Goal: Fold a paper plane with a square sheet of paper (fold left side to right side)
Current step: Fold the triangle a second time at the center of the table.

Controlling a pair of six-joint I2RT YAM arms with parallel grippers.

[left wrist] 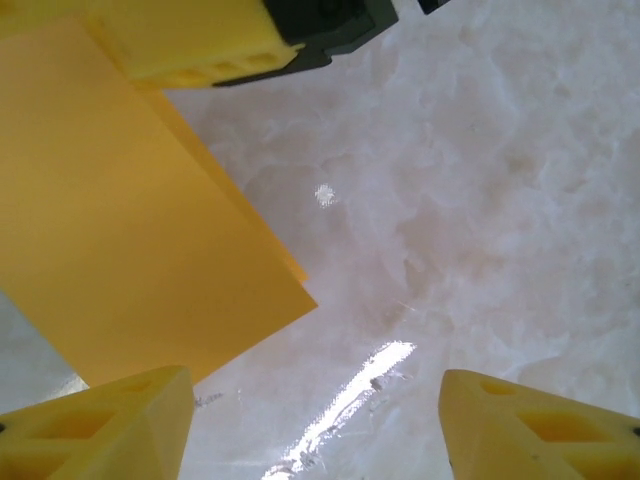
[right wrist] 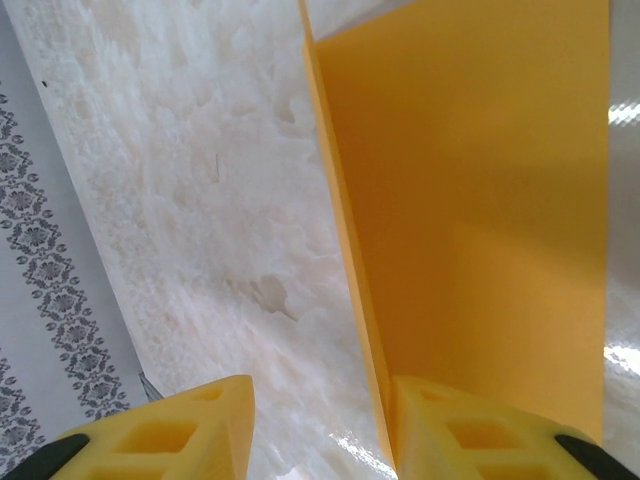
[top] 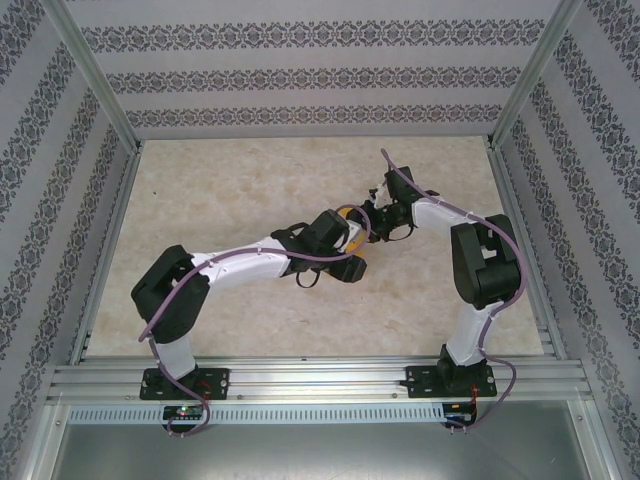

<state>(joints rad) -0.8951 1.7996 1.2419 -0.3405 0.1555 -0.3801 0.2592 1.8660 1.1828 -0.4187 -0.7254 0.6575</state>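
The orange paper [left wrist: 130, 220] is partly raised off the pale table [top: 230, 200], near the middle, where the two claws meet. It is folded over, and one layer peeks out a little past the other along one long edge.

The left claw [left wrist: 315, 430] is wide open. Its two yellow fingers stand apart with bare table between them. The paper's corner is just beside one finger, but nothing is between them.

The right claw [right wrist: 320, 430] also has its fingers apart, with bare table in the gap. One yellow finger [right wrist: 480, 430] sits at the near end of the paper. I cannot tell if it holds it up.

From above, the left arm [top: 240, 262] bends at its elbow and reaches across to the middle. The right arm [top: 480, 260] goes up, bends, and reaches left and down to the same spot.

The left wrist view shows the paper's far corner and a finger [left wrist: 190, 40] of the right claw partly behind the paper. The right wrist view shows the paper's long edge and a patterned wall [right wrist: 40, 250].
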